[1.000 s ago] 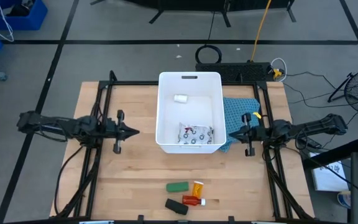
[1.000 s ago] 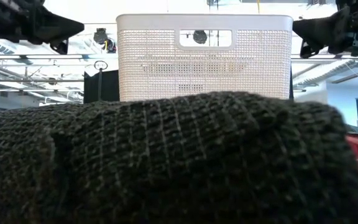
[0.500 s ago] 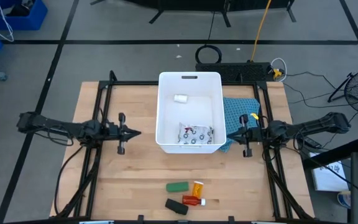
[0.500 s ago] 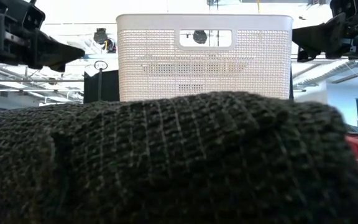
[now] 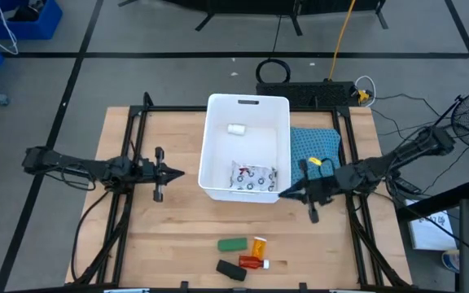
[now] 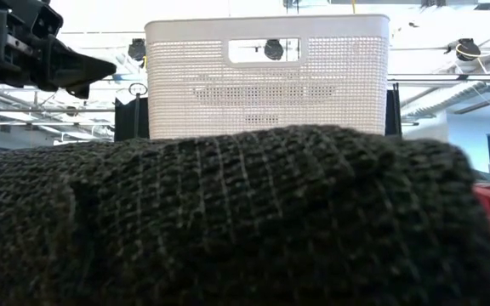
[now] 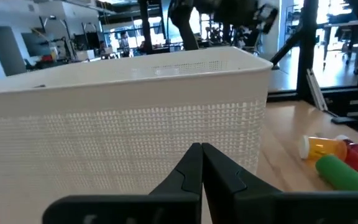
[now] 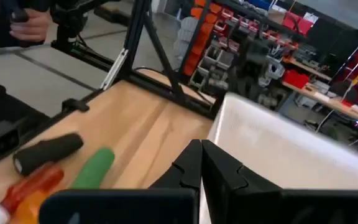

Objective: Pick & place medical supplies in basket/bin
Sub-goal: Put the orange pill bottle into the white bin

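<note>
The white bin (image 5: 247, 99) stands mid-table with a small white bottle (image 5: 236, 129) and a patterned packet (image 5: 255, 177) lying on its floor. Near the front edge lie a green block (image 5: 233, 243), an orange pill bottle (image 5: 259, 246), a red tube (image 5: 252, 262) and a black block (image 5: 231, 271). My right gripper (image 5: 282, 194) is shut, its tips at the bin's near right corner. My left gripper (image 5: 179, 172) waits shut, level, a little left of the bin's left wall (image 7: 135, 112). My right gripper's shut fingertips (image 8: 194, 152) stand against the bin's near right corner (image 8: 229, 102), coming slantwise from the table's right. I cannot tell whether they touch it. The bin rests flat on the table.
A blue cloth (image 5: 314, 146) lies on the table right of the bin, under my right arm. The black block (image 6: 228, 221) fills the low view's foreground. Black frame rails run along both table sides. A person's hand (image 8: 27, 25) shows beyond the table.
My right gripper has swung up and toward the near-left, from beside the blue cloth to the bin's near right corner, leaving the low view. The bin has slid a little toward the table's left edge. My left gripper has sunk slightly. Both stay shut.
</note>
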`<state>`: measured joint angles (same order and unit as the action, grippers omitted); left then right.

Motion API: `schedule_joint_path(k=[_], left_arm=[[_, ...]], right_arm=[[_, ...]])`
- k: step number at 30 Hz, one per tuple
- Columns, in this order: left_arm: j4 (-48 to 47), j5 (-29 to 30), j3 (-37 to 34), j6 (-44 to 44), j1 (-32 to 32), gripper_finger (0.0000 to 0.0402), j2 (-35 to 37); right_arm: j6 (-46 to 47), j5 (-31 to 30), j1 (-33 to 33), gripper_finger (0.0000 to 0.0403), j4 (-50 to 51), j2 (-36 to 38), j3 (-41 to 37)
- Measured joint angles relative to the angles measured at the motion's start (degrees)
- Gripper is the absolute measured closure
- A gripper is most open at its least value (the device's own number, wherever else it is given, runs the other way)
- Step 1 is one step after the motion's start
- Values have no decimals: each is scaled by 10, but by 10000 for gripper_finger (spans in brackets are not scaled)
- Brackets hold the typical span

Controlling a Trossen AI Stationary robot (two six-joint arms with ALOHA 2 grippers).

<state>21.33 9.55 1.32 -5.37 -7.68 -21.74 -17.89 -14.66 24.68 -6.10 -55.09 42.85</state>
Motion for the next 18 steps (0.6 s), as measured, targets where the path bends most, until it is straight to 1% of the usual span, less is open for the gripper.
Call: schedule_joint_path(k=[1,3,4,6,8,10,14,17,18], left_arm=[[-1,0,0,6,0,389,0],[-2,8,0,48,0,380,0],[-5,16,0,73,0,378,-2],[-24,25,0,95,0,381,-9],[-51,25,0,96,0,394,-20],[-71,36,0,96,0,397,-34],[-64,64,0,79,0,385,-55],[-45,66,0,60,0,382,-57],[-39,66,0,58,0,382,-57]], right_arm=[[-3,-9,12,403,22,-26,31],[2,-23,33,403,78,-75,91],[11,-32,41,403,103,-97,119],[37,-61,57,403,133,-130,173],[54,-72,70,403,154,-154,211],[45,-71,82,403,165,-183,237],[10,-63,100,403,235,-261,294],[21,-61,103,399,290,-321,342],[27,-51,103,394,309,-339,358]])
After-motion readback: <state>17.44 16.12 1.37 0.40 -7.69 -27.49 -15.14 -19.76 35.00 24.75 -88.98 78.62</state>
